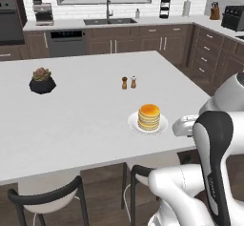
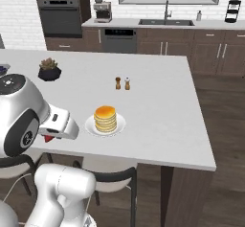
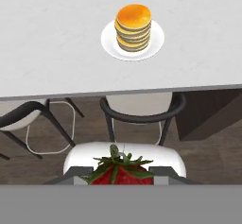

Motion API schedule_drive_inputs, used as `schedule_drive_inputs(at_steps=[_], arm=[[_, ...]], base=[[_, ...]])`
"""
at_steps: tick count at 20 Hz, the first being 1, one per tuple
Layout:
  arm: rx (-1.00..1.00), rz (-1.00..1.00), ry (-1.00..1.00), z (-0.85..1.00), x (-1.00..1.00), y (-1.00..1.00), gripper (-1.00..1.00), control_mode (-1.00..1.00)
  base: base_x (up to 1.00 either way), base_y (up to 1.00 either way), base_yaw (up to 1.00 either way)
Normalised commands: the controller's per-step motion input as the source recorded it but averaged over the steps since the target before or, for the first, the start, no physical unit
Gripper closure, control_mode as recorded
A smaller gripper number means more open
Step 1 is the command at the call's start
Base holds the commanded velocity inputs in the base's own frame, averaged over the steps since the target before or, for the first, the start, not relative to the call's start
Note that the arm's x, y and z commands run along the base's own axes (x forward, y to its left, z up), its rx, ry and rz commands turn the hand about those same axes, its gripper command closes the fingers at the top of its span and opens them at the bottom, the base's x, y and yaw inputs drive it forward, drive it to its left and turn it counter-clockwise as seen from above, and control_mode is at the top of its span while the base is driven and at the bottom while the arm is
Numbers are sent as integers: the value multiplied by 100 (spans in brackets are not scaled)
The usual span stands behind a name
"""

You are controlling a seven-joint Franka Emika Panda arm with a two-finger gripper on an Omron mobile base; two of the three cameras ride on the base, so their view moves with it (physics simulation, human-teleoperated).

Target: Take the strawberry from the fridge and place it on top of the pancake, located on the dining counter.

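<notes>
My gripper is shut on the strawberry, a red fruit with green leaves held between the fingertips low in the hand view. A red bit of the strawberry also peeks out under the hand, which hangs near the front edge of the dining counter. The pancake, an orange-topped stack on a white plate, stands on the counter ahead of the gripper and apart from it. From the left base view the pancake sits just left of the hand. The fridge is out of view.
Two small shakers stand behind the pancake and a potted plant sits at the far left. Dark-framed white stools are tucked under the counter's front edge. A sink counter with brown cabinets runs along the back wall.
</notes>
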Motion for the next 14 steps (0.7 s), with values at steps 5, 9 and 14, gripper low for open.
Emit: schedule_drive_inputs(at_steps=[5,9,14], arm=[[0,0,0,0,0,0,100,100],[0,0,0,0,0,0,100,100],[0,0,6,9,52,0,100,-100]], base=[[0,0,2],[0,0,0],[4,0,0]])
